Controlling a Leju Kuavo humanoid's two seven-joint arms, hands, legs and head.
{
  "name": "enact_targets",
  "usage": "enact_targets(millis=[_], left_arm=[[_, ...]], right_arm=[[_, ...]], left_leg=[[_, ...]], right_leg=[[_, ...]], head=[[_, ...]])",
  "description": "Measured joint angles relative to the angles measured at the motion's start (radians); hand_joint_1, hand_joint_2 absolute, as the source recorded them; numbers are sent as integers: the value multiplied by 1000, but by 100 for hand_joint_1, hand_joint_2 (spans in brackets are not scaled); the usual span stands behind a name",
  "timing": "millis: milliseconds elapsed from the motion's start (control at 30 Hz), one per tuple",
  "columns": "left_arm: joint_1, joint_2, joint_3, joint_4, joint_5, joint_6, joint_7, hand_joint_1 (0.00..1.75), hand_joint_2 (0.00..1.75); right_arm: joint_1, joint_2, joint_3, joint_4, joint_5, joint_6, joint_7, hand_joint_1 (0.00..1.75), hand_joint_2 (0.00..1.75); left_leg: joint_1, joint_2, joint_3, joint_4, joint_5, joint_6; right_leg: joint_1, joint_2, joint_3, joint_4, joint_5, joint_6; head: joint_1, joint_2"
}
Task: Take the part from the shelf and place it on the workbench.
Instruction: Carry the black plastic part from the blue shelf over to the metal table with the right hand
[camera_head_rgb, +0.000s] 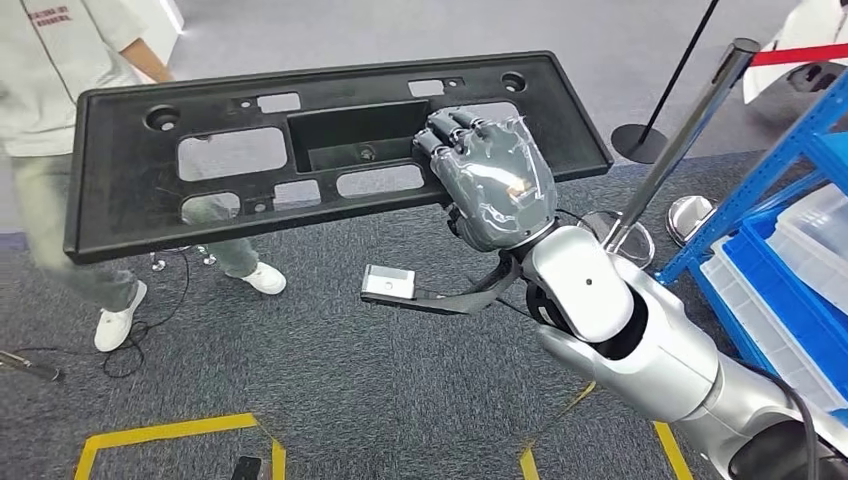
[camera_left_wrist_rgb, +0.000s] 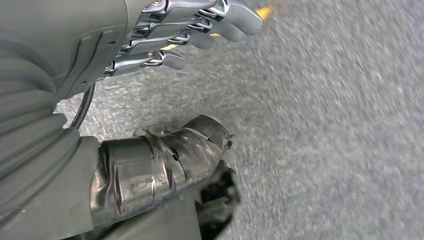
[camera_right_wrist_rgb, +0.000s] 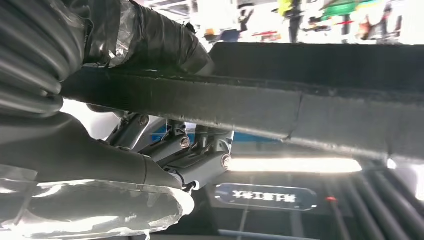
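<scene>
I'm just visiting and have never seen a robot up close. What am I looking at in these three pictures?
All three come from cameras on one walking robot. The head view looks down: its silver right arm ends in a grey right hand gripping a long black plastic panel with cut-out holes, carried over grey carpet. A person stands behind it; blue shelving is at the right. The right wrist view shows the panel's edge close up in the fingers. The left wrist view shows the left hand holding nothing, above the carpet.
</scene>
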Motion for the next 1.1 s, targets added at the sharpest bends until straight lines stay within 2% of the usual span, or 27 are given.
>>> enact_targets(millis=[33, 100, 133, 167, 200, 267, 300, 367, 433, 467, 500, 533, 567, 600, 667, 700, 733, 767, 800, 867, 900, 933, 967, 1000, 1033, 1067, 1100], left_arm=[[1, 0, 0, 0, 0, 0, 0, 0, 175], [3, 1, 0, 0, 1, 0, 0, 0, 175], [2, 1, 0, 0, 1, 0, -1, 0, 175], [0, 2, 0, 0, 2, 0, -1, 0, 175], [-1, 2, 0, 0, 3, 0, -2, 0, 175], [-1, 2, 0, 0, 9, 1, -5, 0, 175], [0, 2, 0, 0, 12, 2, -7, 0, 175], [1, 2, 0, 0, 17, 3, -12, 0, 175], [-3, 4, 0, 0, 19, 3, -16, 0, 175], [-4, 6, 0, 0, 20, 4, -17, 0, 175], [-5, 6, 0, 0, 20, 4, -18, 0, 175], [-5, 7, 0, 0, 20, 4, -18, 0, 175], [-4, 7, 0, 0, 20, 4, -18, 0, 175], [-3, 7, 0, 0, 20, 4, -17, 0, 175], [-1, 6, 0, 0, 19, 4, -14, 0, 175], [-1, 6, 0, 0, 19, 4, -11, 0, 175], [0, 5, 0, 0, 18, 4, -8, 0, 175], [1, 6, 0, 0, 17, 4, -6, 0, 175], [2, 7, 0, 0, 17, 4, -4, 0, 175], [3, 7, 0, 0, 17, 4, -2, 0, 175], [1, 7, 0, 0, 18, 4, 0, 0, 175], [-2, 7, 0, 0, 17, 5, 3, 0, 175], [-5, 7, 0, 0, 15, 5, 6, 0, 175], [-6, 7, 0, 0, 10, 6, 9, 0, 175], [-7, 7, 0, 0, 6, 6, 10, 0, 175], [-7, 8, 0, 0, 3, 6, 9, 0, 175], [-8, 9, 0, 0, 2, 6, 7, 0, 175]], right_arm=[[0, 0, 0, 0, 0, 0, 0, 175, 175], [0, 0, 0, 0, 0, 0, 0, 175, 175], [-1, 0, 0, 0, 0, 1, 1, 175, 175], [-3, 0, 0, 0, -1, 2, 2, 175, 175], [-6, 0, 0, 0, -1, 5, 4, 175, 175], [-9, 1, 0, 0, -3, 11, 7, 175, 175], [-10, 2, 0, 0, -3, 13, 9, 175, 175], [-12, 2, 0, 0, -3, 15, 11, 175, 175], [-13, 2, 0, 0, -3, 16, 14, 175, 175], [-12, 2, 0, 0, -3, 15, 15, 175, 175], [-10, 2, 0, 0, -4, 15, 16, 175, 175], [-7, 2, 0, 0, -4, 15, 17, 175, 175], [-6, 2, 0, 0, -4, 13, 18, 175, 175], [-5, 2, 0, 0, -3, 12, 19, 175, 175], [-6, 2, 0, 0, -1, 3, 19, 175, 175], [-6, 2, 0, 1, 1, -3, 19, 175, 175], [-7, 2, 0, 2, 2, -10, 18, 175, 175], [-9, 2, 0, 3, 2, -15, 16, 175, 175], [-10, 3, 0, 4, 3, -19, 15, 175, 175], [-13, 4, 0, 7, 3, -24, 12, 175, 175], [-16, 5, 0, 8, 3, -26, 11, 175, 175], [-19, 6, 0, 10, 2, -27, 10, 175, 175], [-22, 8, 0, 12, 1, -28, 8, 175, 175], [-23, 10, 0, 15, 0, -29, 6, 175, 175], [-25, 12, 0, 18, -1, -29, 4, 175, 175], [-27, 14, 0, 22, -2, -30, 1, 175, 175], [-30, 17, 1, 25, -2, -31, -2, 175, 175]], left_leg=[[0, 2, 8, -21, 21, 1], [-3, 20, 73, -150, 86, 6], [-8, 33, 106, -211, 106, 12], [-12, 42, 127, -252, 115, 19], [-17, 46, 134, -269, 111, 26], [-20, 27, 134, -271, 110, 40], [-18, 17, 138, -276, 111, 46], [-13, 0, 148, -285, 114, 57], [-14, -18, 152, -287, 113, 64], [-16, -29, 152, -286, 112, 67], [-19, -42, 152, -284, 111, 69], [-21, -55, 153, -282, 110, 69], [-22, -68, 154, -280, 109, 70], [-23, -81, 155, -278, 108, 69], [-24, -104, 151, -273, 106, 64], [-21, -113, 147, -272, 107, 59], [-17, -123, 143, -272, 109, 54], [-15, -132, 141, -274, 111, 48], [-15, -123, 139, -272, 111, 42], [-19, -68, 117, -230, 87, 28], [-17, -34, 92, -182, 63, 22], [-13, -15, 60, -122, 37, 15], [-8, -7, 27, -64, 17, 10], [-3, -4, 6, -28, 12, 6], [0, -1, 2, -26, 23, 2], [3, 4, 19, -62, 49, 0], [4, 17, 54, -128, 84, 0]], right_leg=[[0, -12, 2, 0, -3, 1], [1, -34, 11, 1, -9, 5], [3, -44, 15, 0, -12, 9], [5, -52, 18, -2, -15, 14], [8, -59, 21, -4, -17, 19], [11, -73, 28, -9, -20, 32], [9, -71, 32, -8, -25, 38], [7, -37, 15, 40, -58, 44], [9, 3, -52, 169, -117, 42], [11, 11, -89, 234, -136, 40], [12, 15, -113, 271, -137, 37], [14, 18, -120, 271, -119, 34], [15, 23, -107, 229, -83, 29], [17, 38, -82, 162, -41, 22], [17, 80, -33, 42, 7, 10], [18, 95, -20, 12, 12, 6], [20, 97, -14, 2, 9, 5], [19, 86, -9, -5, 10, 3], [18, 74, -4, -12, 12, 0], [11, 49, 8, -24, 15, -8], [12, 36, 12, -27, 15, -10], [12, 23, 13, -27, 13, -12], [11, 10, 14, -27, 12, -12], [10, -3, 15, -26, 10, -11], [9, -16, 16, -26, 7, -9], [8, -28, 19, -26, 5, -6], [7, -40, 24, -26, 1, -2]], head=[[0, 0], [0, 0], [0, 0], [0, 0], [0, 0], [0, 0], [1, 0], [7, 0], [14, 0], [16, 0], [16, 0], [16, 0], [17, 0], [17, 0], [15, 0], [14, 0], [15, 0], [15, 0], [16, 0], [12, 0], [10, 0], [8, 0], [8, 0], [7, 0], [7, 0], [7, 0], [6, 0]])
